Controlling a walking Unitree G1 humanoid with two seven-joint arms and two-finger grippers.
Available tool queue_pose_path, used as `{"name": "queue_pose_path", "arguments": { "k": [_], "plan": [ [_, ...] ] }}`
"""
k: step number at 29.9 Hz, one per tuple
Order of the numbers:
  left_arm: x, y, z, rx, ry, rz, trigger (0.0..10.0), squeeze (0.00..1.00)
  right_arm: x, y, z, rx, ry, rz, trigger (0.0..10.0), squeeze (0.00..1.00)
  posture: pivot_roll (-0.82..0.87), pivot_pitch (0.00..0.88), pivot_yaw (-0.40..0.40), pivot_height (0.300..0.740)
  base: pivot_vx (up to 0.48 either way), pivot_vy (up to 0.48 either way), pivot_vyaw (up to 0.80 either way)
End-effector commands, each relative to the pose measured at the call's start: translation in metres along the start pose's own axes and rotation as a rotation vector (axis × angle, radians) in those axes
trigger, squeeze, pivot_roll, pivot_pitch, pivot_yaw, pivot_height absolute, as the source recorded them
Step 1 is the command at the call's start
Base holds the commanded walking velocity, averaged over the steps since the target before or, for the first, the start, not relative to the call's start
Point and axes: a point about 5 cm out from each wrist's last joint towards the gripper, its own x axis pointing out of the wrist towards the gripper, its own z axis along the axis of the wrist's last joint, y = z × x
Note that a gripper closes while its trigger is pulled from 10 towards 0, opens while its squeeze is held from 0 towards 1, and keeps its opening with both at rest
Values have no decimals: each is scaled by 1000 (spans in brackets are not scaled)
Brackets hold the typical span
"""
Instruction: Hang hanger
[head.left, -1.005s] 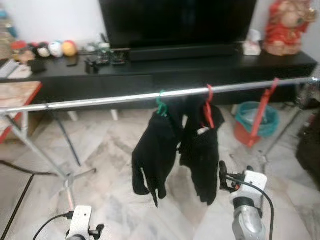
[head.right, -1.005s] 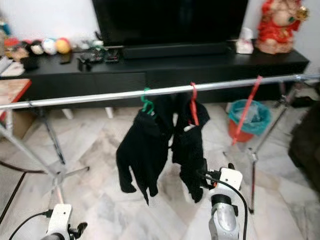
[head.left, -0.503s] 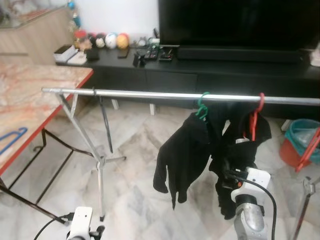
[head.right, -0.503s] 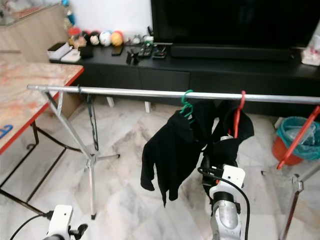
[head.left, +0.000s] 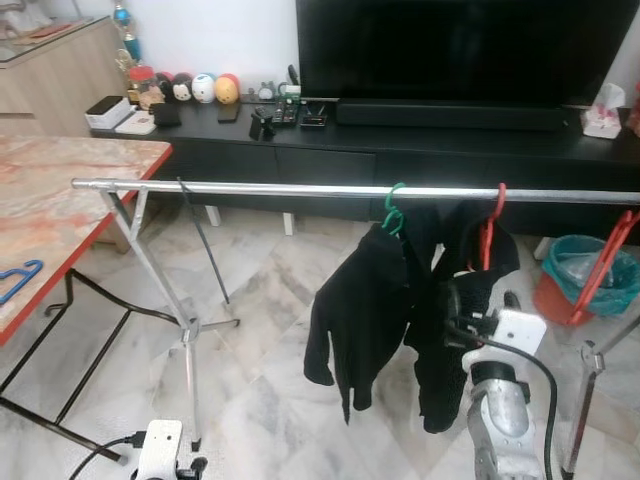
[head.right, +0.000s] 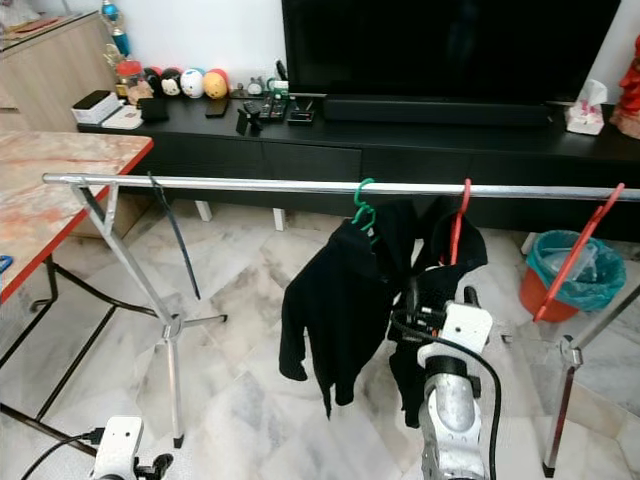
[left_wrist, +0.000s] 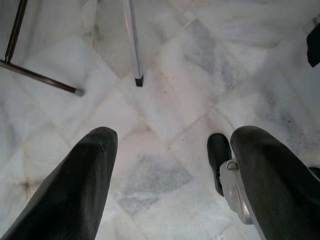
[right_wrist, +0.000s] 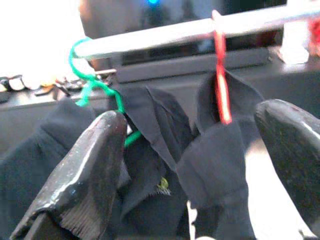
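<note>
Near the middle of the clothes rail (head.left: 250, 188), the right end effector (right_wrist: 192, 165) sits spread wide and empty just in front of two hung garments.
Green hanger (head.left: 395, 210) and red hanger (head.left: 490, 225) already hook the rail, each carrying black clothing (head.left: 365, 300); another red hanger (head.left: 600, 270) leans far right. A blue hanger (head.left: 20, 280) lies on the tabletop (head.left: 60, 200) at left. Risk, as I judge it: swinging the raised arm could snag cloth and drag a hook off. Left end effector (left_wrist: 165, 185) hangs low over the marble floor (left_wrist: 165, 90), fingers parted, empty.

Green hanger (head.left: 393, 209), red hanger (head.left: 492, 222), seemingly black garments (head.left: 365, 310)
</note>
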Motion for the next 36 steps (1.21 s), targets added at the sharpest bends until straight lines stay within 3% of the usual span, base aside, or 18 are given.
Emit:
{"name": "queue_pose_path", "arguments": {
  "k": [1, 11, 36],
  "plan": [
    [-1, 3, -4, 2, 13, 14, 10000, 0, 6, 8, 12, -17, -42, 35, 10000, 0, -53, 0, 41, 740, 0, 0, 0],
    [-1, 0, -6, 5, 18, 6, 10000, 0, 7, 21, 22, -69, -83, 107, 10000, 0, -54, 0, 42, 740, 172, 0, 0],
    [-1, -2, -6, -6, 4, -1, 10000, 0, 4, 22, 22, -54, -67, 95, 10000, 0, -50, 0, 37, 740, 290, 0, 0]
  ]
}}
